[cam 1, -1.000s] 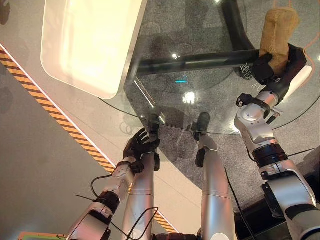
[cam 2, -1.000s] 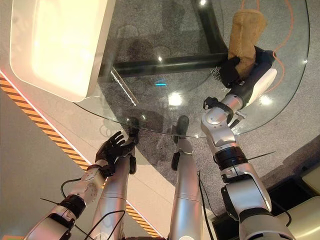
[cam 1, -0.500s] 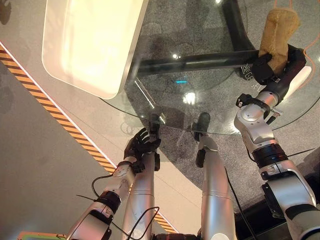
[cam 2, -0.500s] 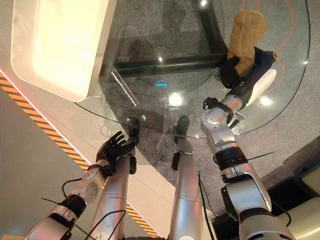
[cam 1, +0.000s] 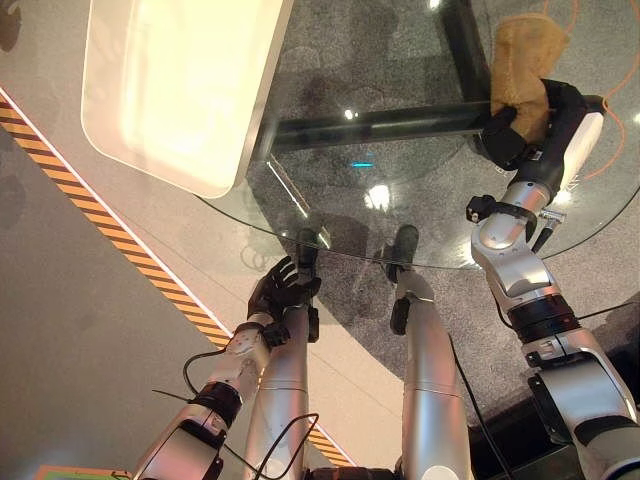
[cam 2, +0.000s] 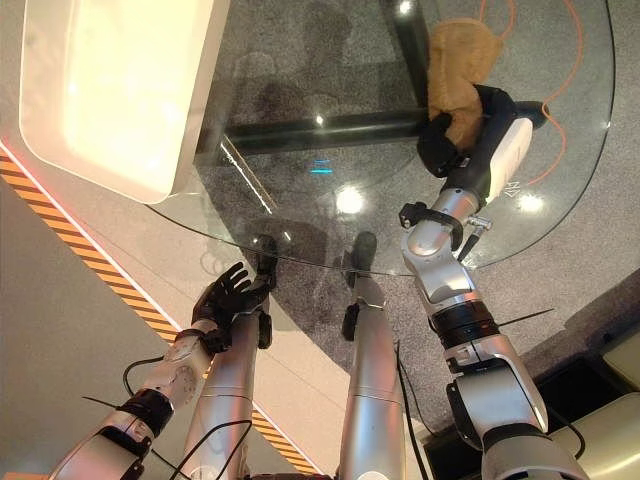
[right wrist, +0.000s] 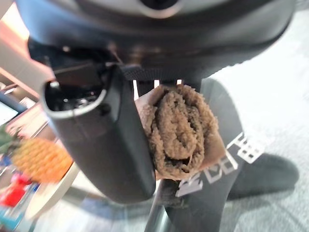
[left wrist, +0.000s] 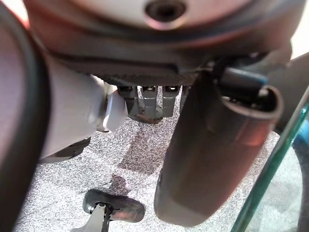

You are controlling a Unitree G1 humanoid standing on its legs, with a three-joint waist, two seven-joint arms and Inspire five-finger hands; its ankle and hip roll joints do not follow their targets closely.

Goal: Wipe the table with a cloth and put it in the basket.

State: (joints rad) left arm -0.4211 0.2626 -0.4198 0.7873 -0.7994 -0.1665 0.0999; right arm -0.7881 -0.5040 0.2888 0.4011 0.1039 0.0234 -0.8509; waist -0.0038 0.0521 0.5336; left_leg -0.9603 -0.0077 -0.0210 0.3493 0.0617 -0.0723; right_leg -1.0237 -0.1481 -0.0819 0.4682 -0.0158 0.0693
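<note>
Fingers of the right hand (cam 1: 520,135) are clamping the cloth (cam 1: 522,60), trailing lengthwise across the glass table (cam 1: 330,215); left hand (cam 1: 283,287), loosely spread, is hanging below the table's near edge.

You have a white tray (cam 1: 180,90) lying on the far left of the glass, one corner jutting out past the rim. Beneath the top a dark tube frame (cam 1: 370,125) crosses over speckled grey carpet (cam 1: 340,50). A strip of yellow and black tape (cam 1: 120,245) runs diagonally along the floor on your left. An orange cord (cam 2: 560,60) loops at the far right.
</note>
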